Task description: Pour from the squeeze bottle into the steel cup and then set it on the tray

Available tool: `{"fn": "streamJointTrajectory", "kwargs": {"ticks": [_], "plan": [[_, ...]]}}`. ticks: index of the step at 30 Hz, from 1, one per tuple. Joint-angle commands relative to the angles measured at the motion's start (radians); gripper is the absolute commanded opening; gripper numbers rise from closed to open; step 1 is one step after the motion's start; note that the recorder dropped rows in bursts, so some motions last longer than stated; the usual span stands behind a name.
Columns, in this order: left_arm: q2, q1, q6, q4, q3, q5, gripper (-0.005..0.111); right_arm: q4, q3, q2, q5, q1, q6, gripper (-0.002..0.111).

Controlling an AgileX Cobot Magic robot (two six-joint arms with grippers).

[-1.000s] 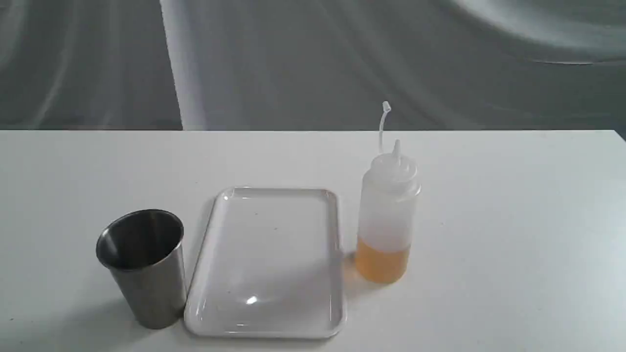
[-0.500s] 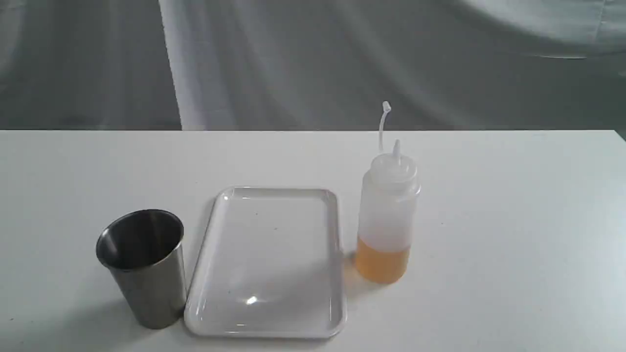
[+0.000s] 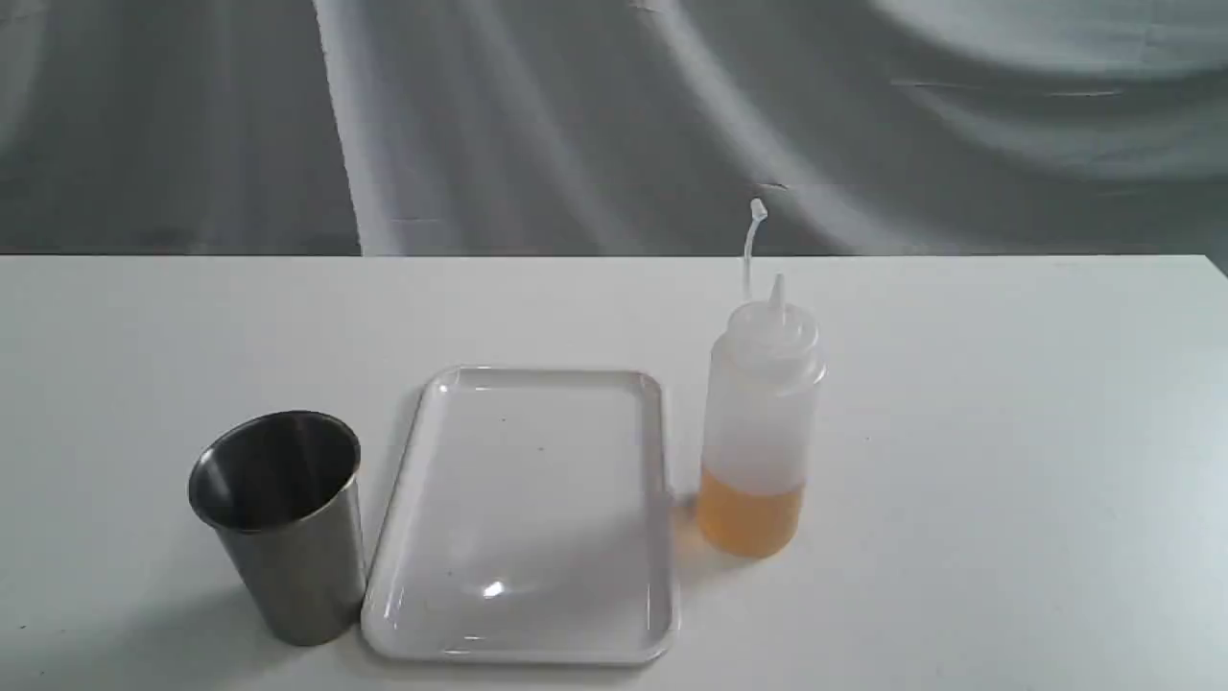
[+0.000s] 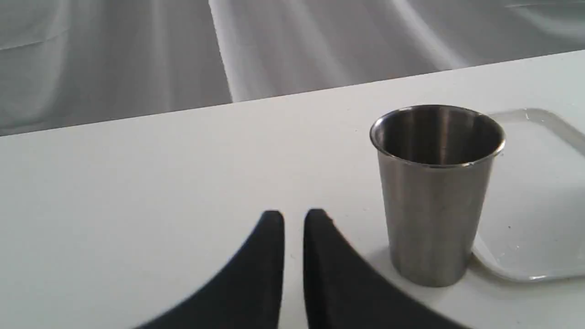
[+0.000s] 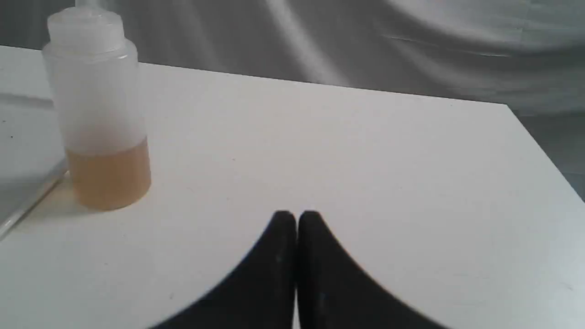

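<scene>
Figuring nothing's been grabbed so far. The left fingers are pinched nearly together with just a thin slit, holding nothing, near the cup. The right fingers are pressed closed, also empty, well apart from the bottle.

The bottle stands upright on the surface just beside one long side of the tray. The cup stands upright at the other side; touching or not, can't tell.

My guesses at what goes wrong:
- The nozzle looks uncapped and the bottle is soft plastic, so a hard pinch on pickup squirts amber stuff before it reaches the cup.
- It's tall, so fingers arriving closed could shove it over.
- The cup is across the tray, so drips may land there.
- The cup narrows at its base, so a knock from the nozzle could tip it.
</scene>
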Motion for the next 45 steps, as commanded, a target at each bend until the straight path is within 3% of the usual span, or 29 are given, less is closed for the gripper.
{"fn": "streamJointTrajectory", "kwargs": {"ticks": [1, 14, 23, 35, 45], "plan": [[-0.005, -0.003, -0.002, 0.001, 0.004, -0.007, 0.008, -0.007, 0.003, -0.005, -0.010, -0.003, 0.004, 0.000], [-0.005, -0.003, -0.002, 0.001, 0.004, -0.007, 0.008, 0.008, -0.004, -0.005, 0.051, -0.003, 0.005, 0.000], [-0.005, -0.003, -0.002, 0.001, 0.004, -0.007, 0.008, 0.012, -0.203, -0.004, 0.165, -0.003, 0.005, 0.000], [-0.005, -0.003, -0.002, 0.001, 0.004, -0.007, 0.008, -0.003, -0.531, 0.342, 0.206, -0.001, 0.005, 0.000], [-0.005, -0.003, -0.002, 0.001, 0.004, -0.007, 0.008, -0.003, -0.570, 0.465, 0.179, -0.001, 0.005, 0.000]]}}
